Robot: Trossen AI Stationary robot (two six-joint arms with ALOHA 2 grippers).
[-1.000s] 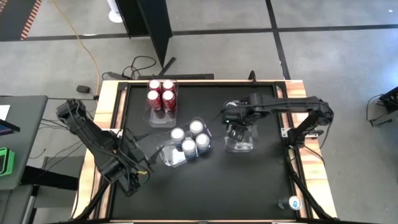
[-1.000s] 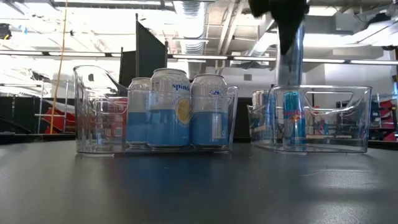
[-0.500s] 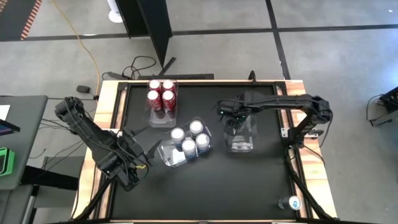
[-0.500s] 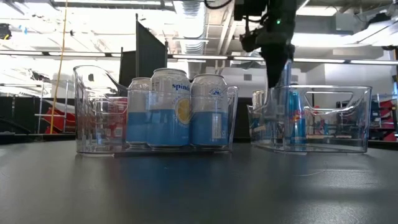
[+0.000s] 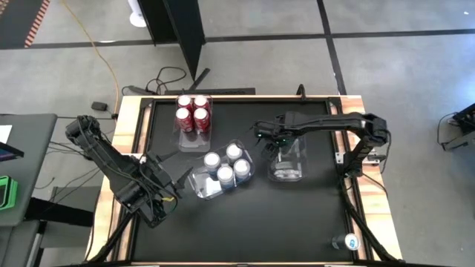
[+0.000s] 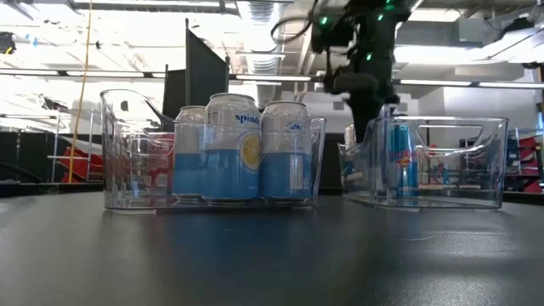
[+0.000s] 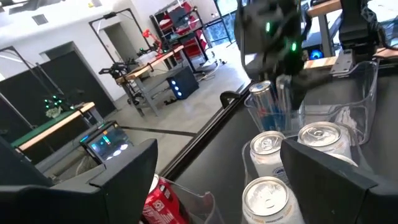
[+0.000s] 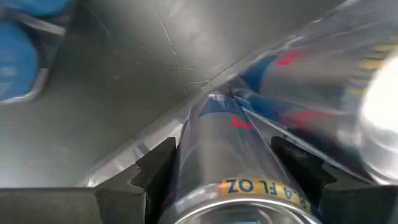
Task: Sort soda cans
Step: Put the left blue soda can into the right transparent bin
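Red cans [image 5: 191, 115] stand in a clear bin at the table's far left. Silver-white and light blue cans [image 5: 226, 165] fill the middle bin [image 6: 119, 153]. My right gripper [image 5: 271, 139] hangs over the far-left corner of the right bin [image 5: 288, 176] and is shut on a slim dark blue can [image 8: 227, 149]. Other blue cans [image 6: 399, 161] stand upright in that bin. My left gripper [image 5: 167, 194] waits open near the table's left edge, beside the middle bin. My right gripper pinches the slim blue can between its two fingers [image 8: 155, 171], one on each side of the upper part of its wall [image 8: 189, 180], just below the rim. The fingers come from above and point down along the can. The can's lower end [image 8: 214, 102] reaches down to the bin's corner.
The three clear bins sit close together across the table's far half. A small blue-and-white round thing [image 5: 349, 241] lies at the near right corner on the black tabletop. Bare black tabletop [image 5: 252, 222] spans the rest of the near half.
My right gripper has carried the slim can down and slightly to the left, and shows lower in the low view. My left arm has shifted slightly.
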